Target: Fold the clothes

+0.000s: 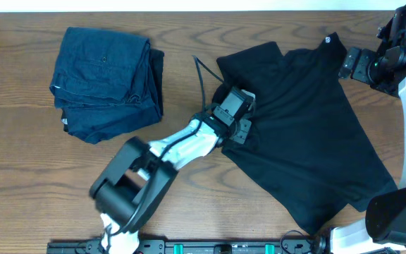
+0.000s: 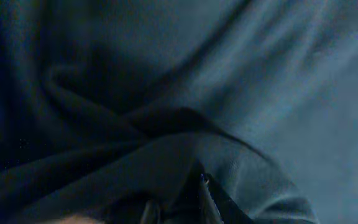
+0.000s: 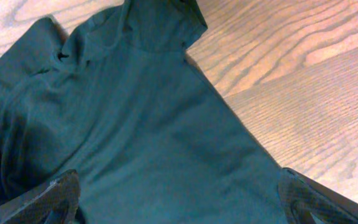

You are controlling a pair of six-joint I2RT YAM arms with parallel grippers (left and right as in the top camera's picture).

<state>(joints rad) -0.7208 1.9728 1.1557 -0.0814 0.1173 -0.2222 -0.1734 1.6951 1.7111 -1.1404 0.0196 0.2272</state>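
The left gripper [image 2: 178,208] pinches a fold of the black soft-fabric short-sleeved T-shirt [image 1: 302,127]; the right gripper [image 3: 182,198] hangs above it, jaws wide apart.

Under me runs a brown wooden table [image 1: 20,183] with bold, wavy grain, filling the view from left to right. A pale strip [image 1: 189,3] lines its far edge, a black rail [image 1: 69,247] its near edge. The light is soft and even.

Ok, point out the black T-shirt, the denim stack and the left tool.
black T-shirt [image 1: 309,134], overhead view, middle of its body.
denim stack [image 1: 104,70], overhead view, its top layer.
left tool [image 2: 178,206], left wrist view, between its fingertips.
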